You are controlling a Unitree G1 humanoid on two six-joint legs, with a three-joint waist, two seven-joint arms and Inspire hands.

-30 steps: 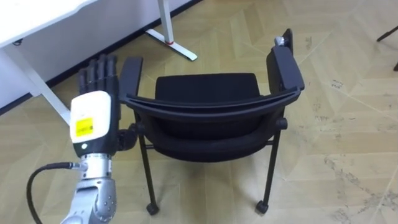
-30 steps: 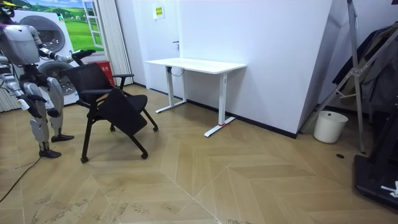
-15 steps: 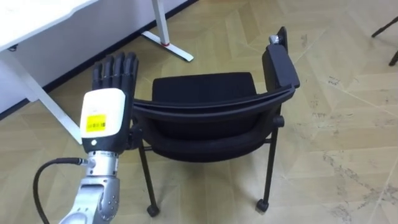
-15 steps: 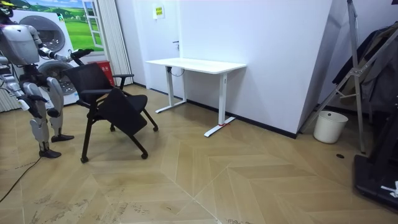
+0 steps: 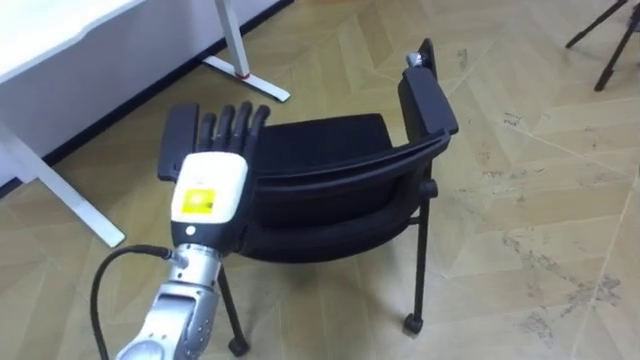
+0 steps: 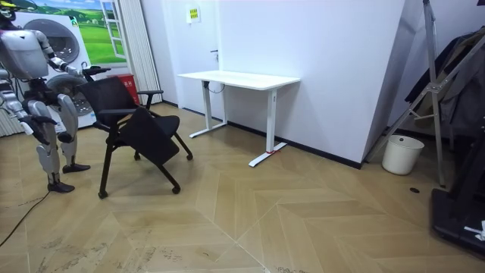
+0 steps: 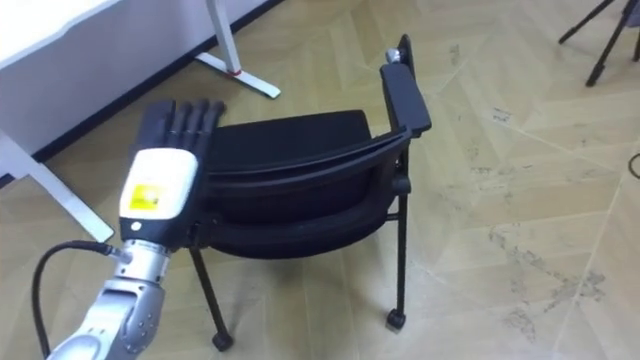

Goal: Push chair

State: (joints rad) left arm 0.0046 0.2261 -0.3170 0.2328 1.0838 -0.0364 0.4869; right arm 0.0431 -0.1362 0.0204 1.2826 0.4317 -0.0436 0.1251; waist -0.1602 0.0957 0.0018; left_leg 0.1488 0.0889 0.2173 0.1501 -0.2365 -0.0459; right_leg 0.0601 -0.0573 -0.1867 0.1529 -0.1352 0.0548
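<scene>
since a second ago my left hand [image 5: 210, 188] moved over the chair [image 5: 330, 140] backrest, mid-left of frame — fingers straight — i'd push squarely.

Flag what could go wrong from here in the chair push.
1. The left robot hand is open at the left end of the backrest of the chair, so a push may turn the chair rather than roll it straight.
2. The white desk's foot stands ahead of the chair on its left side; a swerve could catch it.
</scene>
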